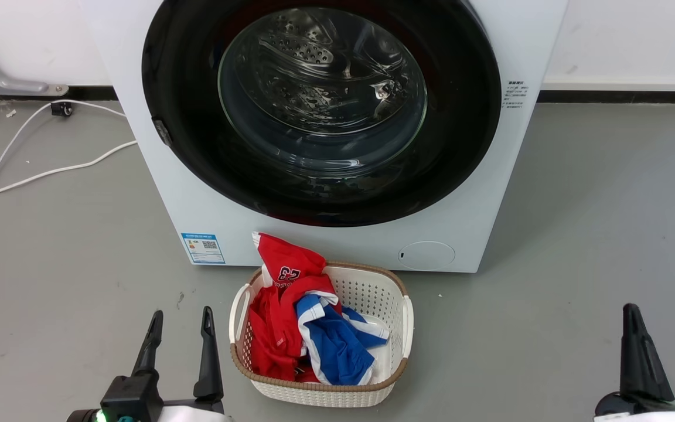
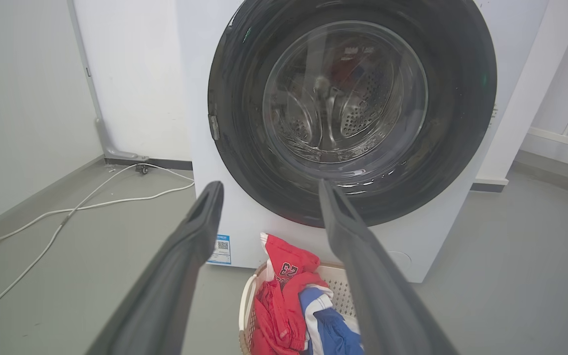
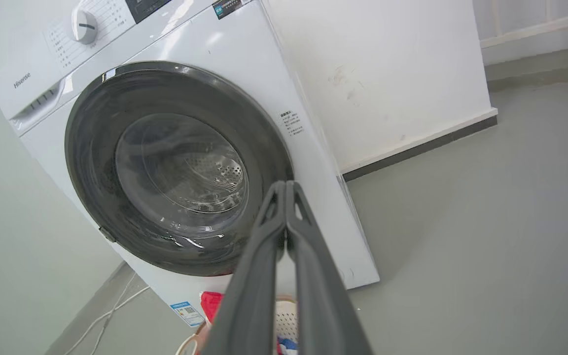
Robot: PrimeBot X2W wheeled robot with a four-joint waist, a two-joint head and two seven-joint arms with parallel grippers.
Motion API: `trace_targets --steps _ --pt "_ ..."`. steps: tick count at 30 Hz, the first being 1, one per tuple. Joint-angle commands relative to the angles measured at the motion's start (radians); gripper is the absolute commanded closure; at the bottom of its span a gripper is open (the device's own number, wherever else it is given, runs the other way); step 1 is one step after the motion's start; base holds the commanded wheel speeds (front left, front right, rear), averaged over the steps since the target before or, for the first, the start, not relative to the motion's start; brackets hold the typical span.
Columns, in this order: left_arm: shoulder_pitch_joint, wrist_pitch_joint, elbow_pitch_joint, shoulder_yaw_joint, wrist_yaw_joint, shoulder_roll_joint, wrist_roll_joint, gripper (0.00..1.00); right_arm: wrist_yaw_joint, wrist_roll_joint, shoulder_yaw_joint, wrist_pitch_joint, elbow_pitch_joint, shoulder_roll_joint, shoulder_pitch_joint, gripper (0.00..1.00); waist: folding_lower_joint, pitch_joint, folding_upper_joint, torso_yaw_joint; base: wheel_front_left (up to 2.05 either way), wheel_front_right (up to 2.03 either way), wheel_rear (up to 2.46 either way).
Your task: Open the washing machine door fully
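The washing machine door [image 1: 321, 108] sits shut at twelve o'clock in the head view, so the right gripper, pinched together, would do best to pry at the door's three o'clock edge and swing it wide above the laundry basket [image 1: 403, 305], while the left gripper is at seven o'clock, fingers apart.

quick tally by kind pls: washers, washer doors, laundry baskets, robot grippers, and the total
washing machine: 1
washing machine door: 1
laundry basket: 1
grippers: 2 (left gripper, right gripper)
total: 5
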Motion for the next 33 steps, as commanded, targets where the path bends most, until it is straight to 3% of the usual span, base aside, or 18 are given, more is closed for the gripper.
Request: trace_targets --steps 1,6,10,11,20,33 --pt "0.010 -0.003 0.002 0.000 -0.001 0.000 0.002 0.00 0.000 0.097 0.001 -0.002 0.015 -0.001 -0.010 1.00 0.0000 -0.001 0.0000 0.001 0.00 0.00 0.00" --pt "0.010 -0.003 0.003 0.001 -0.001 0.000 0.001 0.00 0.000 0.435 0.023 -0.002 0.043 0.000 -0.012 1.00 0.0000 -0.003 0.0000 0.001 0.00 0.00 0.00" --pt "0.012 -0.003 0.004 0.001 -0.003 0.000 0.002 0.00 0.000 0.641 0.052 -0.002 0.031 -0.001 0.003 1.00 0.0000 -0.003 0.0000 0.001 0.00 0.00 0.00" --pt "0.012 -0.003 0.004 0.001 -0.003 0.000 0.002 0.00 0.000 0.641 0.052 -0.002 0.031 -0.001 0.003 1.00 0.0000 -0.003 0.0000 0.001 0.00 0.00 0.00" --pt "0.011 -0.003 0.006 -0.001 -0.006 0.000 0.002 0.00 0.000 0.989 0.109 0.031 -0.008 -0.012 0.018 1.00 0.0000 0.001 0.0000 -0.002 0.00 0.00 0.00" --pt "0.013 -0.003 0.008 -0.004 0.003 0.000 0.004 0.00 0.000 1.238 0.017 0.217 -0.056 -0.014 0.048 1.00 0.0000 -0.003 0.0000 0.003 0.00 0.00 0.00"
